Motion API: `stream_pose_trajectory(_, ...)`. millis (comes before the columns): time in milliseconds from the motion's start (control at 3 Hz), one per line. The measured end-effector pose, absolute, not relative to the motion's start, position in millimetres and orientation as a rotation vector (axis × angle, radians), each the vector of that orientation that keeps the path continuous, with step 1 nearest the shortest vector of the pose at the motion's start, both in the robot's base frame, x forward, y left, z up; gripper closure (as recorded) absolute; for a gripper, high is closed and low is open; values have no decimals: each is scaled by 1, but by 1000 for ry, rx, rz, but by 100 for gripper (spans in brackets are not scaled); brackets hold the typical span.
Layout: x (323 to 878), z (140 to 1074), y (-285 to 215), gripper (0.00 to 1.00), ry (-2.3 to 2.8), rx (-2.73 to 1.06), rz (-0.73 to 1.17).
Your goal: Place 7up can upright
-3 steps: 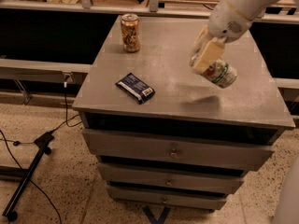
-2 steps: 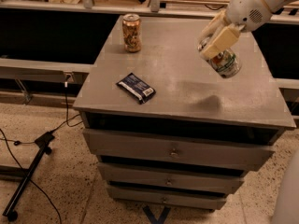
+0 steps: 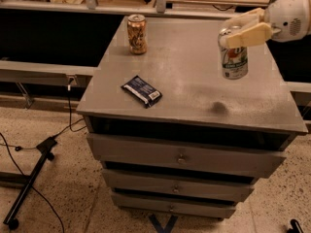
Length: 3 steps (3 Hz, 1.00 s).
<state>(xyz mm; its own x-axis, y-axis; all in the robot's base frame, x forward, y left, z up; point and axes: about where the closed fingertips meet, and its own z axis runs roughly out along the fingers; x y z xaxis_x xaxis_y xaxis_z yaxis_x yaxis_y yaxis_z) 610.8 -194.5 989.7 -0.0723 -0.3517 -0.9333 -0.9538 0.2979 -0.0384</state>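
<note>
The 7up can (image 3: 233, 57), white and silver with green markings and a red dot, hangs upright in the air above the right side of the grey cabinet top (image 3: 189, 72). My gripper (image 3: 241, 29) reaches in from the upper right and is shut on the can's top part, with its cream fingers (image 3: 248, 34) on either side of it. The can's shadow falls on the cabinet top below it, toward the front.
A brown-gold patterned can (image 3: 137, 34) stands upright at the cabinet top's back left. A dark blue snack packet (image 3: 141, 91) lies flat near the front left. The cabinet has several drawers. A black stand and cables lie on the floor at left.
The gripper has lifted the 7up can up and to the right and turned it from tilted to upright. The other can and the packet have not moved.
</note>
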Motion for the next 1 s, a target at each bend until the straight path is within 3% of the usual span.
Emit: stream_pose_trajectory(1000,598,953,-188,100,1418,-954,986)
